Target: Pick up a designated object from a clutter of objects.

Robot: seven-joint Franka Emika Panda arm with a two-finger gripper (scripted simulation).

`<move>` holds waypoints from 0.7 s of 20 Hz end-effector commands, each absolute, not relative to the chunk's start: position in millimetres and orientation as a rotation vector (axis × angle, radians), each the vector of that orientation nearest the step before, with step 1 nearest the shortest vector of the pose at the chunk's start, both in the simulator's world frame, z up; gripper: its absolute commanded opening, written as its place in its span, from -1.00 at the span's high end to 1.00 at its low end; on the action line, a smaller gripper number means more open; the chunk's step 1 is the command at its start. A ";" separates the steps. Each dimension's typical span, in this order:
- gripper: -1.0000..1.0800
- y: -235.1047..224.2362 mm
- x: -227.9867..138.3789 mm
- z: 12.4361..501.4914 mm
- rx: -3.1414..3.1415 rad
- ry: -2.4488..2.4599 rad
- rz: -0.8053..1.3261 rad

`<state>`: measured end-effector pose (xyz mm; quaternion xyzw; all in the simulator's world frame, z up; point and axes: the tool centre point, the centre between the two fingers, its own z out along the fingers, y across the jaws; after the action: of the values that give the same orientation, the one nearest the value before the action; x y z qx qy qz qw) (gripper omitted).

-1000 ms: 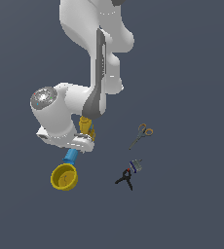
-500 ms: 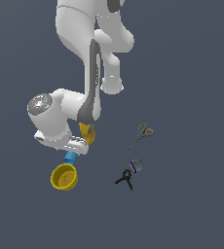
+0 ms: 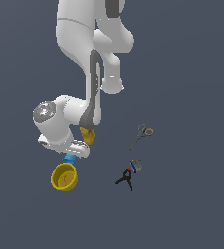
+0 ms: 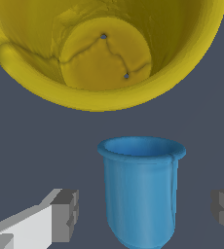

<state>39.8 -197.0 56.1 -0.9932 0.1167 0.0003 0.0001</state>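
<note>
The small blue cup [image 4: 140, 187] lies on its side between my two fingertips in the wrist view, its open rim toward the yellow bowl [image 4: 104, 53]. My gripper [image 4: 145, 211] is open, with one finger [image 4: 60, 216] on each side of the cup and gaps to both. In the exterior view only a sliver of the blue cup [image 3: 69, 158] shows under my gripper [image 3: 71, 151], just above the yellow bowl [image 3: 64, 177]. The yellow bottle [image 3: 87, 135] is partly hidden behind my wrist.
Orange-handled scissors [image 3: 142, 133], a small grey item [image 3: 136, 166] and a black clamp [image 3: 125, 178] lie on the dark floor toward the exterior view's right, well apart from my gripper.
My arm has lowered, bringing the gripper down over the blue cup. The objects have not moved.
</note>
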 end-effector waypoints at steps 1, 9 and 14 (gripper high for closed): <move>-0.92 -197.1 39.4 44.3 -3.120 0.367 0.001; 1.00 -197.7 40.5 34.6 -3.120 0.367 0.000; 1.00 -197.7 40.5 34.6 -3.120 0.367 0.000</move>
<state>40.0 -197.4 35.1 -0.9931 0.1169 0.0005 0.0002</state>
